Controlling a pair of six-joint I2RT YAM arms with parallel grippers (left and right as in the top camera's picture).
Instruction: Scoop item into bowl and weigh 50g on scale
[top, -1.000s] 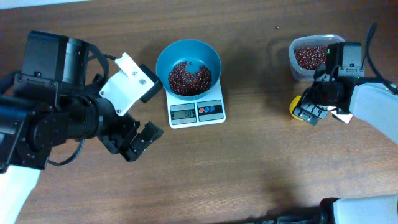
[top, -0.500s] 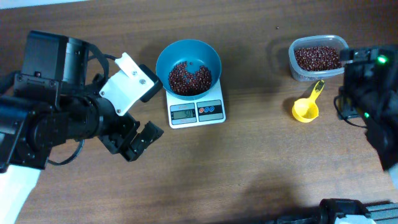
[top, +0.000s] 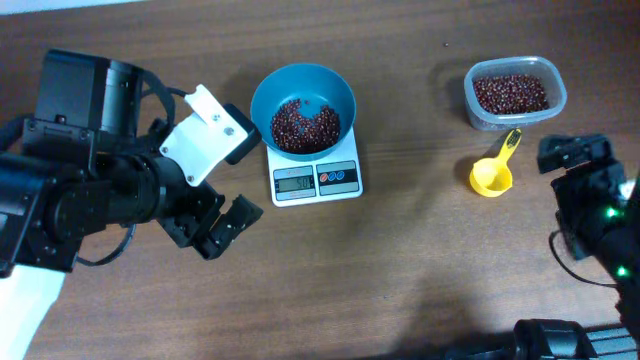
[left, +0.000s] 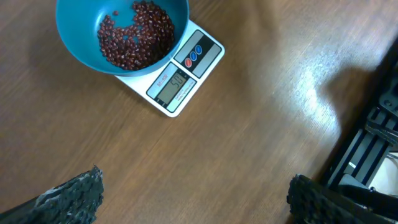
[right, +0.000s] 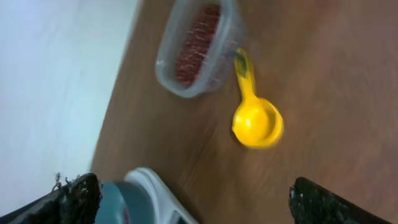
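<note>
At 12 o'clock the bowl (top: 302, 86) of beans (top: 305, 125) sits unobstructed on the scale (top: 317, 178), at 2 o'clock a yellow scoop (top: 492, 176), shown empty by the overhead and right wrist views, lies just beside a clear tub (top: 514, 92), and the left gripper (top: 222, 225) at 8 o'clock and the right gripper (right: 199, 202), withdrawn from the scoop to 4 o'clock, are both spread wide and empty.

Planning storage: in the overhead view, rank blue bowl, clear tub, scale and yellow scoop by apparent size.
1. blue bowl
2. clear tub, slightly smaller
3. scale, unsure: the bowl hides much of it
4. yellow scoop
</note>
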